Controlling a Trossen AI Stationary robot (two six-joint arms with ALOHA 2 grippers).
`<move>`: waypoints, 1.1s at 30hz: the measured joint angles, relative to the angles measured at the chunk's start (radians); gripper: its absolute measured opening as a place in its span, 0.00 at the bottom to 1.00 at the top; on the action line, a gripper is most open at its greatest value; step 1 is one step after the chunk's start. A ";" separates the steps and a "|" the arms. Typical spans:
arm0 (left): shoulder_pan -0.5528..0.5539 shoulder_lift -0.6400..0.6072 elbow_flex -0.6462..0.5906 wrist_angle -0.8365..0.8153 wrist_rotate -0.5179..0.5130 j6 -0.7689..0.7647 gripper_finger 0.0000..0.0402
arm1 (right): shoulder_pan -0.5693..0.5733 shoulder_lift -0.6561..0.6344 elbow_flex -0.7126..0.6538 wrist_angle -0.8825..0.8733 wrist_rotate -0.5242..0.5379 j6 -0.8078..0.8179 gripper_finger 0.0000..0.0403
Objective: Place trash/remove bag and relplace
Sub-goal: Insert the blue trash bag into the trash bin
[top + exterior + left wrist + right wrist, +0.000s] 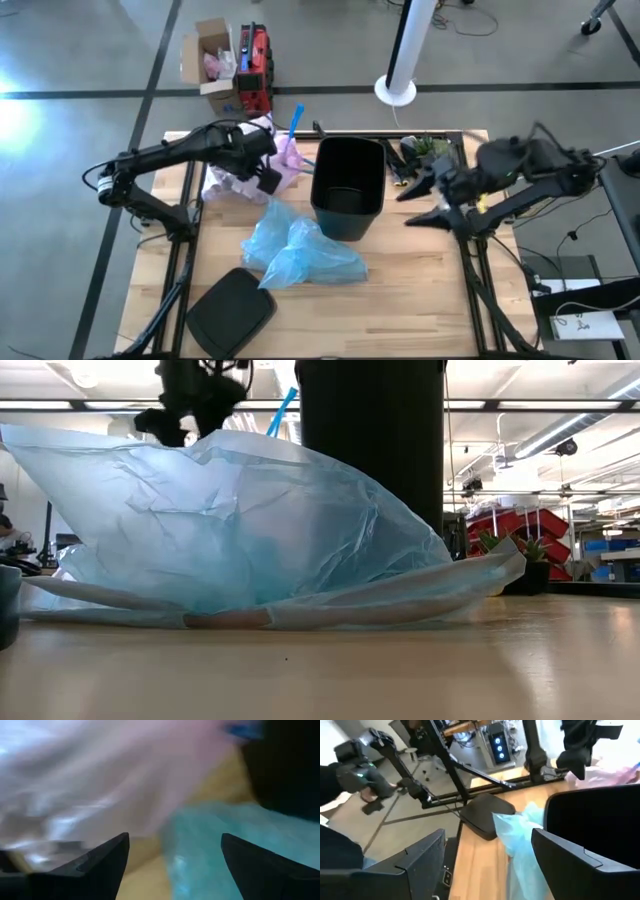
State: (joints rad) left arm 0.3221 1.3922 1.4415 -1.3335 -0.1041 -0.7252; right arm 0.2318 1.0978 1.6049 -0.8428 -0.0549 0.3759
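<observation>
The bag, pinkish-white with a blue drawstring, lies crumpled on the table at the far left, beside the black bin. My left gripper hangs open just above the bag's near edge, pointing steeply down, with nothing between its fingers. My right gripper is open in the air to the right of the bin, pointing toward it; the gap between its fingers holds nothing. The bin stands upright with no liner in it. The trash is out of view.
A light blue plastic bag lies on the table in front of the bin. The bin's black lid sits at the near left. Black and green clutter is at the far right. A person's bare hand shows beyond the table's near edge.
</observation>
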 joint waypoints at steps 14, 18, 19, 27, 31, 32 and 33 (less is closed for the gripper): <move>-0.054 -0.001 -0.193 0.708 -0.054 0.224 0.69 | 0.071 0.175 -0.003 0.031 0.154 0.211 0.69; 0.099 -0.002 -0.272 0.675 -0.105 0.249 0.65 | 0.088 0.216 -0.003 0.109 0.153 0.257 0.69; 0.139 -0.004 -0.300 0.667 -0.114 0.254 0.64 | 0.094 0.225 -0.003 0.128 0.152 0.261 0.69; 0.381 -0.050 -0.476 0.631 -0.114 0.226 0.60 | 0.203 0.288 -0.003 0.280 0.160 0.271 0.66; 0.410 -0.081 -0.500 0.604 -0.096 0.308 0.61 | 0.241 0.304 -0.003 0.279 0.161 0.282 0.68; 0.416 -0.088 -0.499 0.587 -0.094 0.330 0.61 | 0.247 0.305 -0.003 0.278 0.159 0.288 0.69; 0.422 -0.097 -0.494 0.567 -0.089 0.346 0.62 | 0.252 0.304 -0.003 0.273 0.155 0.293 0.69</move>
State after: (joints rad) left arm 0.7445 1.2954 0.9476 -0.7661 -0.1928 -0.3791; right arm 0.4837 1.4021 1.6020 -0.5702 0.0997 0.6686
